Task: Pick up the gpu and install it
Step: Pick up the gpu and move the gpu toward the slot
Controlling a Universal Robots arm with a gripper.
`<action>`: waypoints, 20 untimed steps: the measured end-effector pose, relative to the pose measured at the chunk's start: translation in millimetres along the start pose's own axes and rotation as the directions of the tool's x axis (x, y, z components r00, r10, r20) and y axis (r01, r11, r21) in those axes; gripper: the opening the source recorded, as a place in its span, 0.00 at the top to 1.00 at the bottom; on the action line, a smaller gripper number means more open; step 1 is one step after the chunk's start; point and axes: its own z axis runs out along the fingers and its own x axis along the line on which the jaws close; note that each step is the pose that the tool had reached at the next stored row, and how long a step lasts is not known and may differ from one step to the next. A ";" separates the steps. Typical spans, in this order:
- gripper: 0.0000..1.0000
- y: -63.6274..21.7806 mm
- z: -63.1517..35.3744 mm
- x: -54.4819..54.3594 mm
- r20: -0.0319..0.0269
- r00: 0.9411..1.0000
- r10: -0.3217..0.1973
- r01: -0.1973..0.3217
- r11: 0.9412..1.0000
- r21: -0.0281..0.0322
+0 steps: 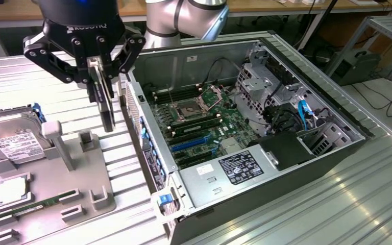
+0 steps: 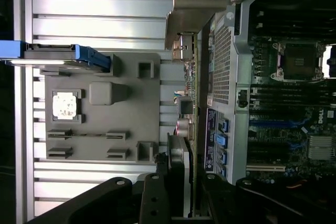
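The gripper [image 1: 100, 75] has its jaws closed on the gpu [image 1: 106, 109], which hangs on edge above the grey tray [image 1: 73, 179], just beside the open computer case [image 1: 182, 66].

The desk [image 1: 359, 199] is ribbed, glaring bare metal, the computer case [image 1: 182, 64] dull grey sheet metal, the parts tray [image 1: 80, 173] matt grey plastic, the gpu [image 1: 106, 112] a dark card with a satin silver metal bracket [image 2: 189, 9], the hand [image 1: 100, 76] matt black.

The gripper [image 1: 98, 76] is black, with white ROBOTIQ lettering across its body and jointed linkage fingers [image 1: 51, 62] studded with round pivot pins. The arm [image 1: 182, 18] is silver-grey, built of smooth rounded joints.
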 end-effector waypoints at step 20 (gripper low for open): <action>0.72 -0.8 0.4 -27.3 0.000 1.000 0.000 0.000 1.000 0.000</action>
